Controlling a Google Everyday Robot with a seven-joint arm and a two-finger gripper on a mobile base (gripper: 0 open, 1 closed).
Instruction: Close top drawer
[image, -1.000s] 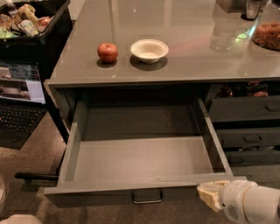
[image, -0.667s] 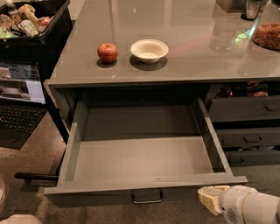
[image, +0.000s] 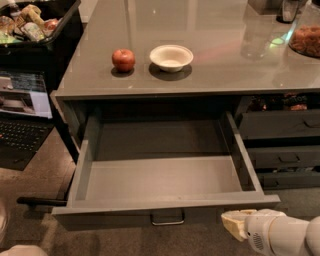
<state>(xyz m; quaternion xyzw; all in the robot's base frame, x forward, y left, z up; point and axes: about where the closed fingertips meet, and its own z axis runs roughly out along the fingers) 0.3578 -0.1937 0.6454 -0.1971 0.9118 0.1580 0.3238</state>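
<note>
Gripper (image: 234, 225), closed, sits at the front right corner of the open drawer (image: 165, 177), seemingly lining up; next needs a straight push inward.

No readable text, label, brand or number anywhere. Lit laptop screen (image: 22, 95) at left: blurred windows only, nothing legible. Coloured snack packets (image: 30, 22) in black bin (image: 60, 40): printing too small to read. Unmarked too: white-and-beige gripper (image: 235, 223), low right, just beside front corner of open wide grey top drawer (image: 165, 180).
</note>
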